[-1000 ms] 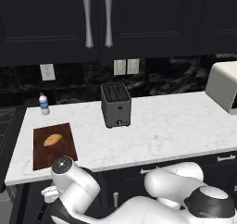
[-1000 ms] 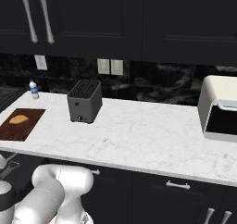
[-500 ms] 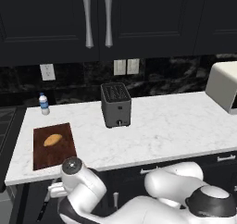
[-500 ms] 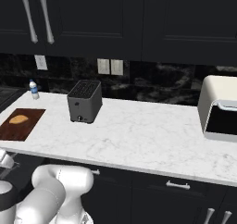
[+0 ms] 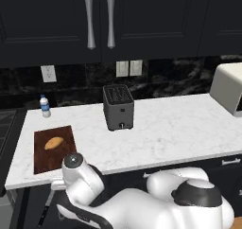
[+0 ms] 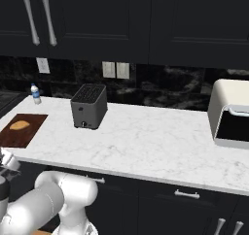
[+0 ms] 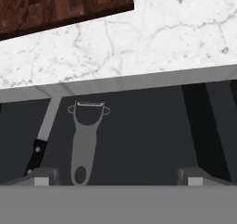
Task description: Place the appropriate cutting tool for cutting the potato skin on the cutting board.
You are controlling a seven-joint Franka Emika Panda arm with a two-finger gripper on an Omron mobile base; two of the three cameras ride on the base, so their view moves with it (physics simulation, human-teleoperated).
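Note:
The cutting tool, a small grey peeler (image 7: 86,140) with a forked head, lies in the dark space below the counter's front edge. A black-handled knife (image 7: 42,142) lies just left of it. My gripper (image 7: 118,179) is open above them. Its fingertips (image 7: 42,177) stand wide apart, and the peeler's handle end is near the left one. The dark reddish cutting board (image 5: 47,158) (image 6: 10,137) (image 7: 55,5) lies at the counter's left end, with the golden potato (image 5: 54,143) (image 6: 20,125) on it. My wrist (image 5: 74,162) hangs at the counter front, just below the board.
A dark toaster (image 5: 118,107) (image 6: 89,105) stands mid-counter. A small water bottle (image 5: 44,106) (image 6: 35,94) is at the back left. A white toaster oven (image 6: 233,115) sits at the right end. The marble counter (image 5: 179,128) lies bare between toaster and oven.
My wrist has crept a little to the right along the counter front. The fingers stay wide apart, and nothing on the counter has moved.

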